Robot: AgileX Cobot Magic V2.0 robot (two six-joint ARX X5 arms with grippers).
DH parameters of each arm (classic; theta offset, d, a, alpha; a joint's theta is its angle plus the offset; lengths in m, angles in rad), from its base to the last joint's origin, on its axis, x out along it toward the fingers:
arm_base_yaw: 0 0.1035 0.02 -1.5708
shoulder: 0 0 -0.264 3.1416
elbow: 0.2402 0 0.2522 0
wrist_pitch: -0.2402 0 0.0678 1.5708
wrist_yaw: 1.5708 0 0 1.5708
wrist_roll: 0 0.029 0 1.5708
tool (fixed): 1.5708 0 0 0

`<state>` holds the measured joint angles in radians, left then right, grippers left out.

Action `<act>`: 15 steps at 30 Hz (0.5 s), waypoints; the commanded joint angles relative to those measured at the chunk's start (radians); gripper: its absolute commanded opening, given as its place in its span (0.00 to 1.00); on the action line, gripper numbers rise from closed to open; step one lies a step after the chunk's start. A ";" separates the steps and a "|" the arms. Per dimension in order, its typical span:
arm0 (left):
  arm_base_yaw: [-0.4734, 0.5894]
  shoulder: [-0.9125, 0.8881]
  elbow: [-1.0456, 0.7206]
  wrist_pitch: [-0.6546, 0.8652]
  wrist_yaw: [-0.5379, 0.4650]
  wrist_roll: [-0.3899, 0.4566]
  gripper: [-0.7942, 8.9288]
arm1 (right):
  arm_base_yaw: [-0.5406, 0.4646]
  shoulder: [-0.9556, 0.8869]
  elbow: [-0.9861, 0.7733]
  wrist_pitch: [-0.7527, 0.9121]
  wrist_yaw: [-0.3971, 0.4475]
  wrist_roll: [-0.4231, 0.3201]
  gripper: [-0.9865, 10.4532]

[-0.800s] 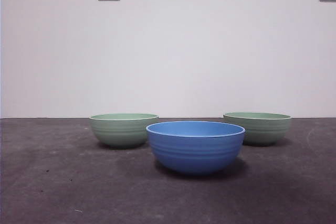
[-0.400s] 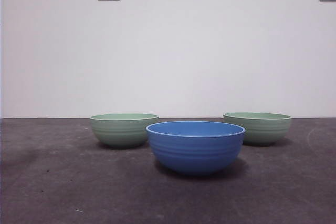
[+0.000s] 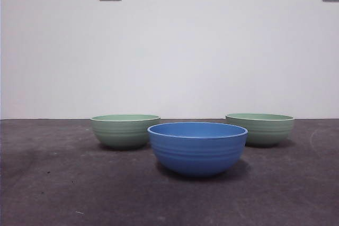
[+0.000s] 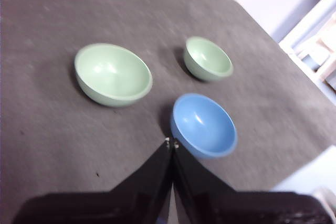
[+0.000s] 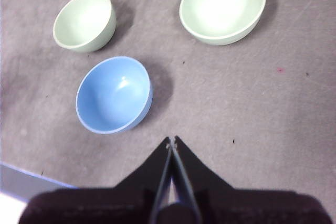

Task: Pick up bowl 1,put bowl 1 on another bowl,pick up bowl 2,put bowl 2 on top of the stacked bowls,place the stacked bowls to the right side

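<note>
Bowls stood apart on the counter [image 3: 53, 194]: blue bowl [image 3: 197, 148] nearest, green bowls [image 3: 125, 130] [image 3: 260, 128] behind. Left end effector [image 4: 171, 142] and right end effector [image 5: 171, 141] hung overhead, jaws pressed together. Either would need to spread, then pinch one green rim squarely.

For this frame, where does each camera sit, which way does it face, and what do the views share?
Front view: low, at table height, looking level across at the blue bowl and two green bowls before the wall; no arm shows.
Left wrist view: above, looking down over the shut left gripper at all three bowls.
Right wrist view: above, looking down over the shut right gripper.
All three views share the blue bowl and both green bowls.
</note>
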<state>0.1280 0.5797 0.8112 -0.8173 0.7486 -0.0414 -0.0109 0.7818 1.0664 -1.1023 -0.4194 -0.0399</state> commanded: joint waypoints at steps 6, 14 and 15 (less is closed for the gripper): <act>-0.006 0.007 0.011 -0.018 0.011 0.042 0.27 | 0.020 0.009 0.002 -0.005 -0.001 -0.008 0.19; -0.006 0.007 0.011 -0.019 0.011 0.033 0.73 | 0.020 0.028 0.002 -0.004 -0.001 0.024 0.56; -0.006 0.007 0.011 -0.019 0.012 0.034 0.73 | 0.020 0.032 0.002 -0.004 -0.001 0.024 0.56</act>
<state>0.1249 0.5877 0.8192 -0.8375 0.7517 -0.0177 0.0067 0.8127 1.0664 -1.1080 -0.4194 -0.0280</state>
